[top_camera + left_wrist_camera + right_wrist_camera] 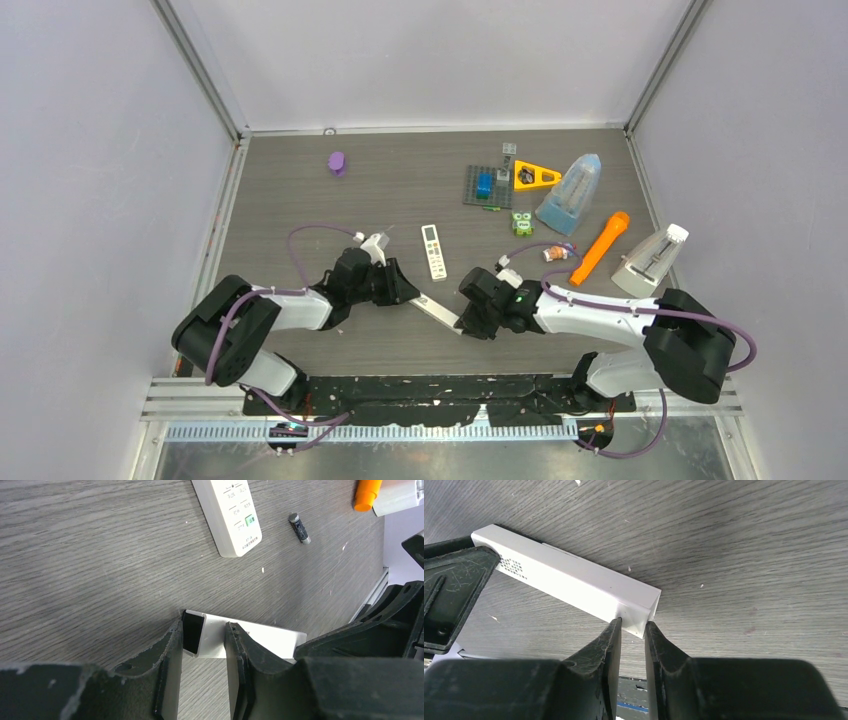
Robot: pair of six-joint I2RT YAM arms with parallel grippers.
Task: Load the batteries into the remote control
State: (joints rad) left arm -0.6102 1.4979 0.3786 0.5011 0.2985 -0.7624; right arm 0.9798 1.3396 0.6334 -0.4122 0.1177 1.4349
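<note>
Near the woodgrain table's (300,200) front, my left pincer (205,627) and right pincer (632,625) each clamp an end of a boxy white remote (569,582).

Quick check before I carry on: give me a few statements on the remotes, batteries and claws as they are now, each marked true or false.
1. The left claw and the right claw each grip an end of the same white remote. True.
2. The second remote lies with its buttons facing down. False: its buttons face up.
3. A blackish battery lies loose on the table beside the second remote, not touching it. True.
4. The orange carrot toy is held in the right claw. False: it lies on the table, apart from both claws.
</note>
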